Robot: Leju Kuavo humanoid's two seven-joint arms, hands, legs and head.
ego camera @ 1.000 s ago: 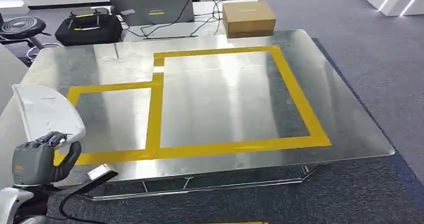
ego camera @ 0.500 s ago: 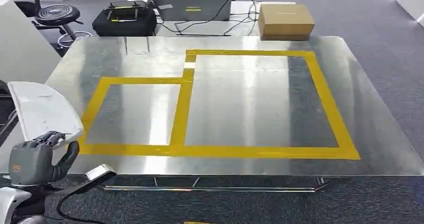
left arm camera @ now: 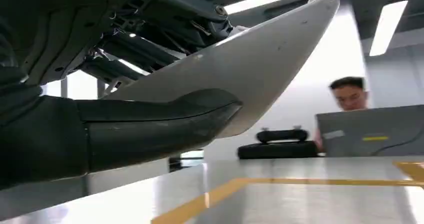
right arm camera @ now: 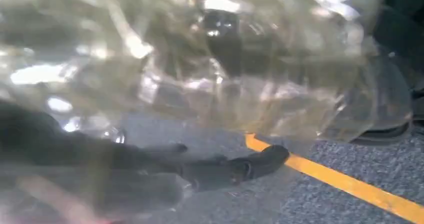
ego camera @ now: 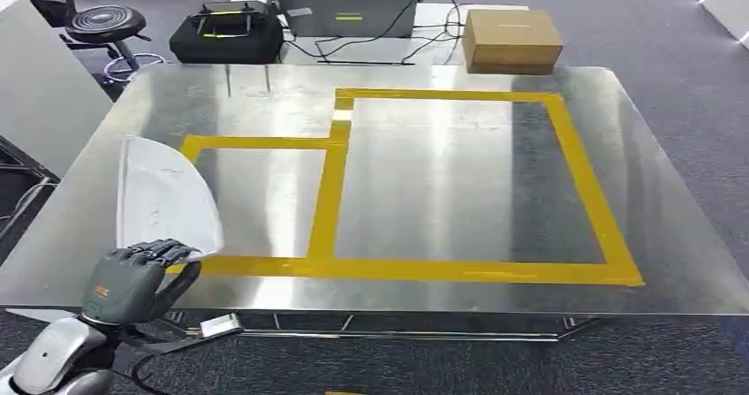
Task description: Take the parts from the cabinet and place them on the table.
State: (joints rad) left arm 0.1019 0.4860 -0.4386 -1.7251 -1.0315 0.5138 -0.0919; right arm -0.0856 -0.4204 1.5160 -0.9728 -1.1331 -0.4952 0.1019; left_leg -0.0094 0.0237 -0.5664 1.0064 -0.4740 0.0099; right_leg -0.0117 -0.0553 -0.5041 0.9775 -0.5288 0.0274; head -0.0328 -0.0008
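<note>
left robot hand (ego camera: pixel 132 280) at 7 o'clock, gripping white part (ego camera: pixel 163 196) upright over desk (ego camera: pixel 424 192) near edge | right robot hand (right arm camera: pixel 150 179) blurred behind clear plastic, grip unreadable | yellow tape (ego camera: pixel 329 192) mid-desk | laptop (ego camera: pixel 349 11) at 12 o'clock

Steel table (ego camera: pixel 424 201) bears yellow tape outlines (ego camera: pixel 329 196).

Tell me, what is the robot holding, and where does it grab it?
The left robot hand holds a white curved part by its near lower edge. The right robot hand seems to hold a clear, crinkly wrapped thing; where it grips is too blurred to tell.
</note>
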